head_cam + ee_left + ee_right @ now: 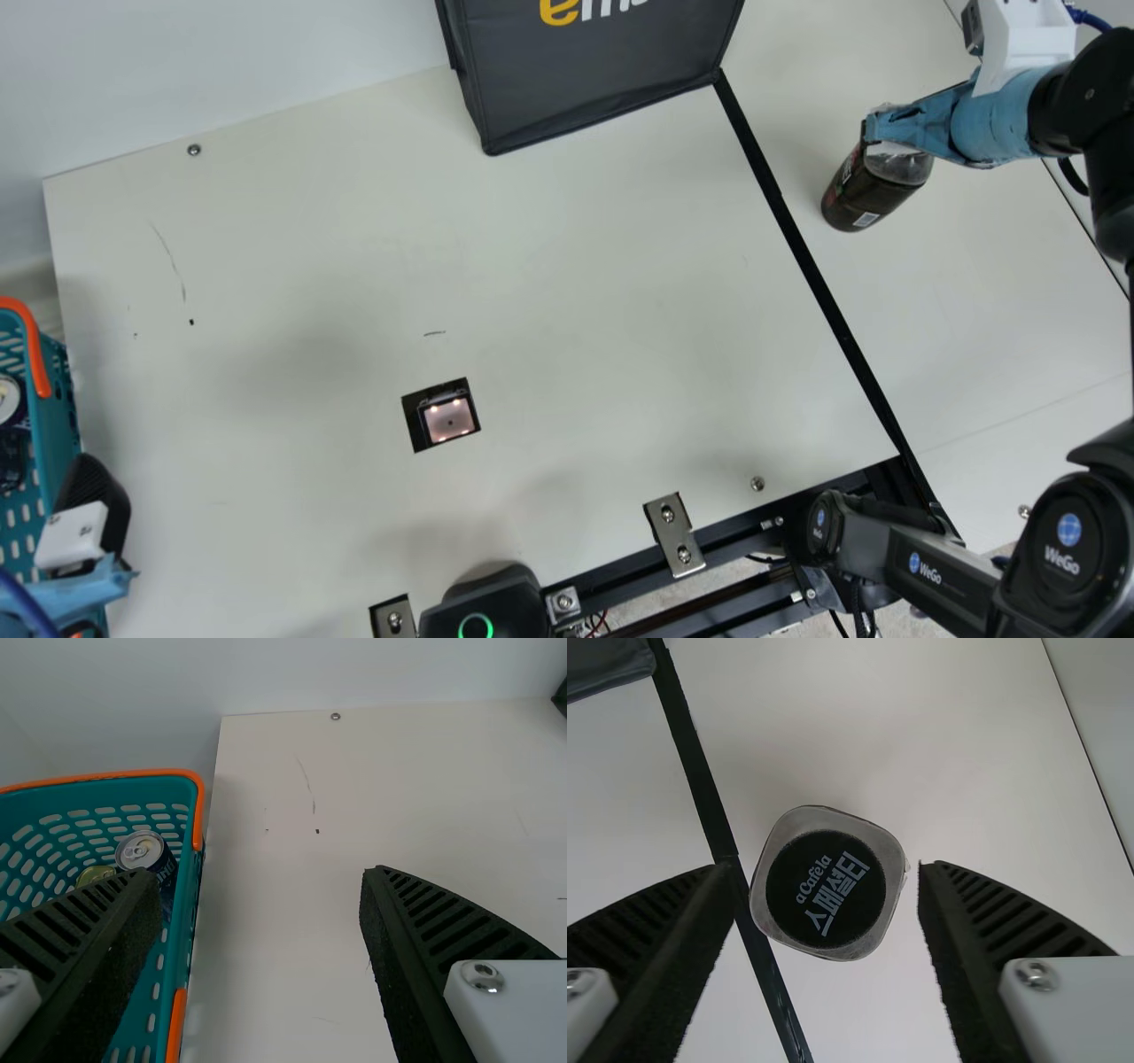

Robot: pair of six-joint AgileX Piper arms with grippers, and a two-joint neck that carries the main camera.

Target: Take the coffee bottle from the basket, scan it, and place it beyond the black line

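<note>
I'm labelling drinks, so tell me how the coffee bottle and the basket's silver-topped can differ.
The coffee bottle stands beyond the black line; the can sits in the basket. The bottle's top is mostly black; the can's is silver with a pull tab. Both have dark sides.

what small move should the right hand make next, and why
Probably ease the right hand gently upward, away from the bottle: its fingers are spread apart on either side, and the bottle appears to be standing on the table, already beyond the black line.
</note>
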